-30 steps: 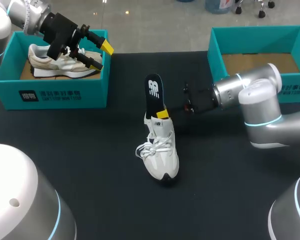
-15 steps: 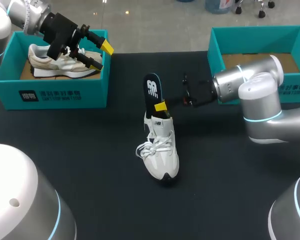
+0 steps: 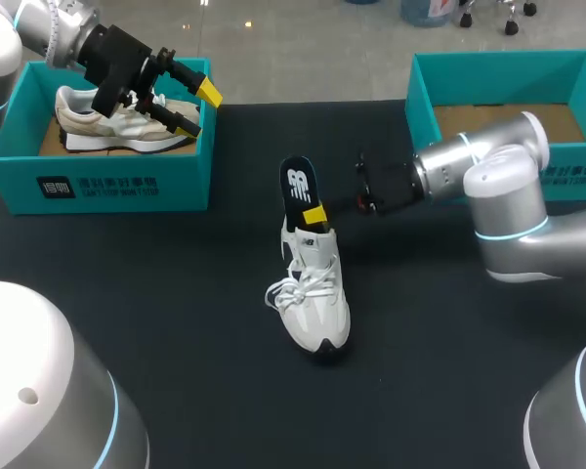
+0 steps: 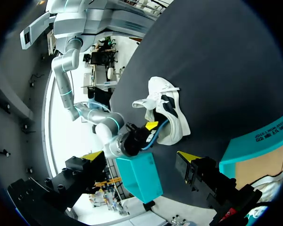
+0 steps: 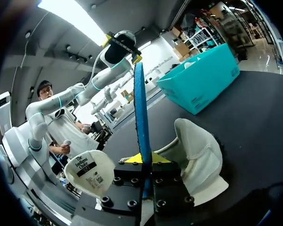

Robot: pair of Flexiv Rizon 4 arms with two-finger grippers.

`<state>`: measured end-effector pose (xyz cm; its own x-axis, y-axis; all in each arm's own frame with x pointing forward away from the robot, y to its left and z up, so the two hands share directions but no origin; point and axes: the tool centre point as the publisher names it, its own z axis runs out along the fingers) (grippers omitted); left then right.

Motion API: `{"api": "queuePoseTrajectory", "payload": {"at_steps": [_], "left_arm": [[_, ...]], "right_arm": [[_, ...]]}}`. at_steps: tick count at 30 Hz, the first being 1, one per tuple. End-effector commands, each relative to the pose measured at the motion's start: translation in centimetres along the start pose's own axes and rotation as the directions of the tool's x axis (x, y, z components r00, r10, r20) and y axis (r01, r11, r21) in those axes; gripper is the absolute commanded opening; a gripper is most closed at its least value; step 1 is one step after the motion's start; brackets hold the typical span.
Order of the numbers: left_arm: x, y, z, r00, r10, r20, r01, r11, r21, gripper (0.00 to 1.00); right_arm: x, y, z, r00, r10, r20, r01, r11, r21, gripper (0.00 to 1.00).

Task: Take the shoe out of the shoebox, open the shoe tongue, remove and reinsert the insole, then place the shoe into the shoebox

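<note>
Head view: the white shoe (image 3: 313,293) sits mid-surface (image 3: 176,322), and the dark insole (image 3: 299,188) rises upright from its heel opening. The right pincer (image 3: 314,215) is clamped on that insole. The left pincer (image 3: 199,109) hangs spread wide, holding nothing, over the left shoebox (image 3: 107,186).

Left wrist view: the shoe lies well ahead on the surface, beyond the parted tips.

Right wrist view: the insole stands edge-on between the closed fingers, with the shoe just beyond.
</note>
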<state>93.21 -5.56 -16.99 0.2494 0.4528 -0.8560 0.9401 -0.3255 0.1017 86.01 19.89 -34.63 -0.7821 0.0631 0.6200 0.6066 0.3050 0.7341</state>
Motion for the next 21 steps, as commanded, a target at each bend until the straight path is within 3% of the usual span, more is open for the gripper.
{"api": "queuePoseTrajectory", "payload": {"at_steps": [1, 4, 5, 6, 14, 21], "left_arm": [[0.0, 0.0, -0.1, 1.0, 0.0, -0.003, 0.0, 1.0, 0.001, 1.0], [0.0, 0.0, -0.1, 1.0, 0.0, -0.003, 0.0, 1.0, 0.001, 1.0], [0.0, 0.0, -0.1, 1.0, 0.0, -0.003, 0.0, 1.0, 0.001, 1.0], [0.0, 0.0, -0.1, 1.0, 0.0, -0.003, 0.0, 1.0, 0.001, 1.0], [0.0, 0.0, -0.1, 1.0, 0.0, -0.003, 0.0, 1.0, 0.001, 1.0], [0.0, 0.0, -0.1, 1.0, 0.0, -0.003, 0.0, 1.0, 0.001, 1.0]], "right_arm": [[0.2, -1.1, 0.6, 1.0, 0.015, 0.002, -0.015, 1.0, 0.002, 0.0], [0.2, -1.6, 0.7, 1.0, 0.026, 0.002, -0.026, 1.0, 0.004, 0.0], [0.2, -1.6, 0.7, 1.0, 0.027, 0.002, -0.027, 1.0, 0.003, 0.07], [0.3, -1.6, 0.7, 1.0, 0.028, 0.003, -0.028, 1.0, 0.002, 0.28], [1.0, 1.0, 0.0, 0.999, -0.033, 0.023, 0.033, 0.999, 0.0, 0.35], [0.7, 2.6, 0.0, 0.998, -0.061, 0.021, 0.061, 0.998, 0.003, 0.33]]}}
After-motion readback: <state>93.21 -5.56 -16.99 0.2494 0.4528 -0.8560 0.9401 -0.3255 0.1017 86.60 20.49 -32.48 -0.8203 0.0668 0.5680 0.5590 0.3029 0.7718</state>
